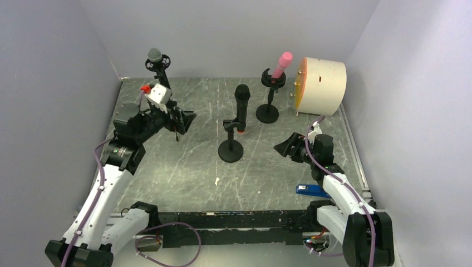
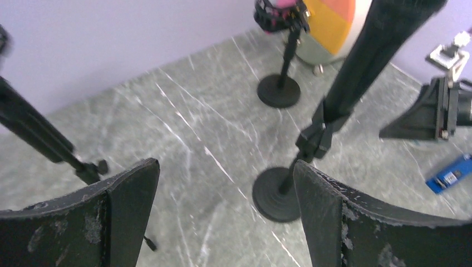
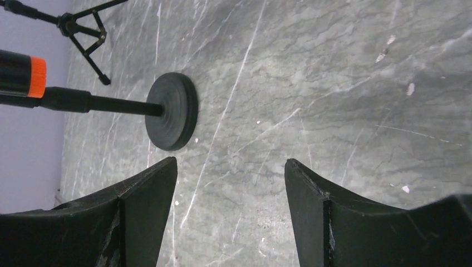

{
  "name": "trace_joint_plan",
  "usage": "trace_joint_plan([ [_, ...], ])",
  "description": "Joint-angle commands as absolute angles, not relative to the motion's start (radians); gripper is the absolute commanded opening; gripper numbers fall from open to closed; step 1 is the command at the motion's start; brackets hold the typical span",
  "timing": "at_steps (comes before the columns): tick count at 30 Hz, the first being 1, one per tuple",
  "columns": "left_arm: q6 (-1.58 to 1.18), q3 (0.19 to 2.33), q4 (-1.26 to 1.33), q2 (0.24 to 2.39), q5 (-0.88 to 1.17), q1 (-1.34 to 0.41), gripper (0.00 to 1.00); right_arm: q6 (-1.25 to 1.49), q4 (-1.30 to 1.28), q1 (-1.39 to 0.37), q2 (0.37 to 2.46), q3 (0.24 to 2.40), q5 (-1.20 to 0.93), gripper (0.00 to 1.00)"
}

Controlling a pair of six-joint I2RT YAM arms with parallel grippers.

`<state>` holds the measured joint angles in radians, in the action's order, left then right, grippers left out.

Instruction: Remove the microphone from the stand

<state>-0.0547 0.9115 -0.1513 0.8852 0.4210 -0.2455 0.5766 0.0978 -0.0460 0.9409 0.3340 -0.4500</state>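
A black microphone (image 1: 241, 103) with an orange ring at its lower end stands in a clip on a black round-base stand (image 1: 230, 151) at mid-table. My left gripper (image 1: 186, 119) is open and empty, left of this microphone and apart from it. In the left wrist view (image 2: 225, 167) the microphone (image 2: 378, 50) and the stand base (image 2: 275, 194) lie ahead to the right. My right gripper (image 1: 283, 147) is open and empty, right of the stand. In the right wrist view (image 3: 231, 162) the stand base (image 3: 172, 111) and the orange ring (image 3: 38, 77) show.
A grey-headed microphone (image 1: 155, 55) stands on a tripod at back left. A pink microphone (image 1: 283, 62) stands on a round-base stand (image 1: 268, 113) at back right. A white and orange cylinder (image 1: 323, 83) lies beside it. A blue object (image 1: 313, 190) lies near the right arm.
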Motion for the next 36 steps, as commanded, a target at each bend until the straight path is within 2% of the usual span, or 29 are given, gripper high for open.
trace_joint_plan([
  [1, -0.012, 1.059, -0.214, 0.866, 0.312, -0.248, 0.95, 0.524, 0.095, -0.041, 0.951, 0.407, -0.522, 0.74],
  [6, -0.014, 1.155, -0.298, 0.892, 0.330, -0.247, 0.95, 0.474, 0.036, -0.041, 0.927, 0.435, -0.529, 0.77],
  [11, -0.052, 1.123, -0.264, 0.903, 0.416, -0.247, 0.95, 0.455, 0.028, -0.041, 0.900, 0.434, -0.567, 0.80],
  [18, -0.094, 1.141, -0.316, 0.948, 0.409, -0.247, 0.95, 0.414, -0.121, -0.041, 0.877, 0.520, -0.475, 0.91],
  [20, -0.102, 1.134, -0.316, 0.947, 0.403, -0.248, 0.95, 0.419, -0.147, -0.041, 0.861, 0.533, -0.430, 0.99],
  [24, -0.110, 1.106, -0.304, 0.938, 0.401, -0.247, 0.95, 0.417, -0.167, -0.041, 0.845, 0.559, -0.422, 0.99],
  [31, -0.075, 0.969, -0.119, 0.992, 0.729, -0.252, 0.95, 0.465, -0.028, -0.043, 0.869, 0.527, -0.575, 0.99],
  [36, -0.042, 0.923, -0.033, 1.045, 0.714, -0.312, 0.94, 0.483, 0.031, -0.044, 0.858, 0.499, -0.634, 0.99],
])
